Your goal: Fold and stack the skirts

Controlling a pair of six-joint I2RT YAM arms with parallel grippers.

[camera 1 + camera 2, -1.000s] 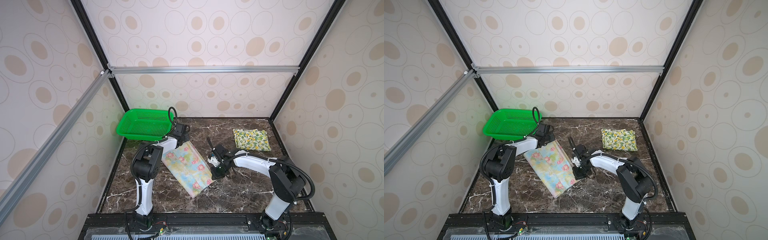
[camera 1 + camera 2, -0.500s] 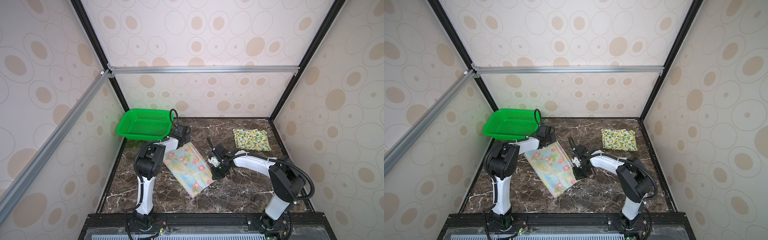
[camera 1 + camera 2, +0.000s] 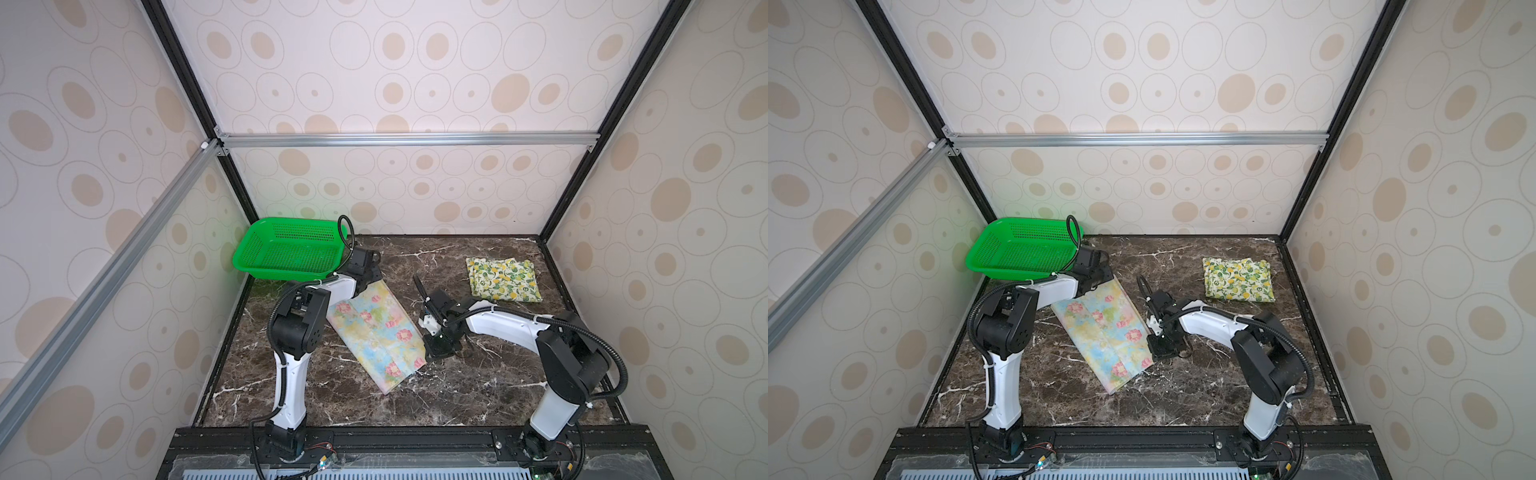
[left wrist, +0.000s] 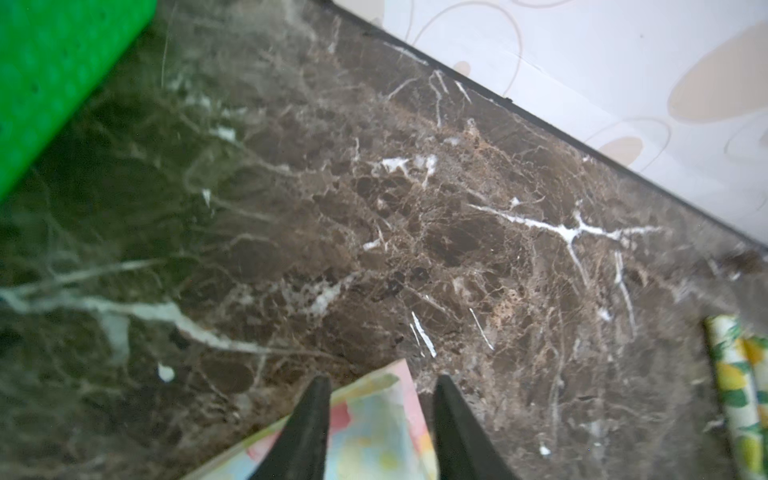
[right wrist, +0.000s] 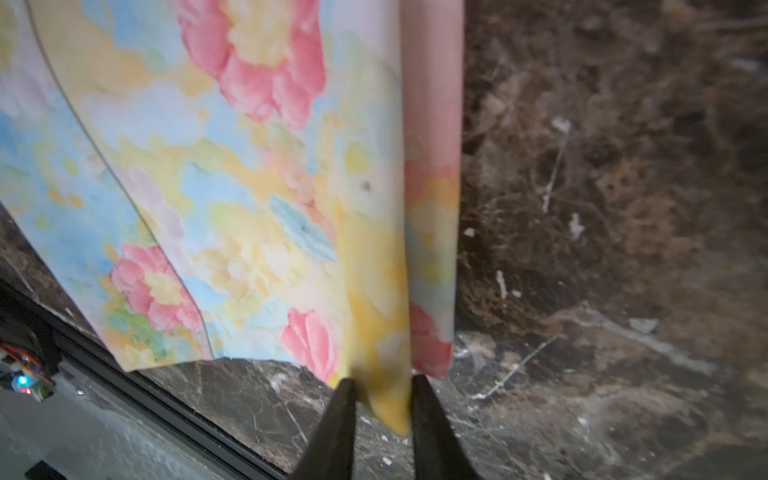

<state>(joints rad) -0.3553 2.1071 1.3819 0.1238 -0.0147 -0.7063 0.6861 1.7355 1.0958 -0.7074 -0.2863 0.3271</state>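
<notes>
Pastel yellow-blue floral cloth skirt (image 3: 374, 332) lies folded mid-tabletop (image 3: 457, 395); lemon-print white skirt (image 3: 503, 278) folded back right. Left claw (image 4: 380, 382) parted wide over its back corner, right claw (image 5: 382, 382) narrowly parted around its right corner. Suggest lifting both straight up so the fold isn't dragged.

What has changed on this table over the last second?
Both grippers opened, releasing the flowered skirt: the left gripper at its corner by the basket, the right gripper at its opposite edge. The left arm's elbow shifted slightly inward. The skirt, the lemon skirt and the basket stayed put.
</notes>
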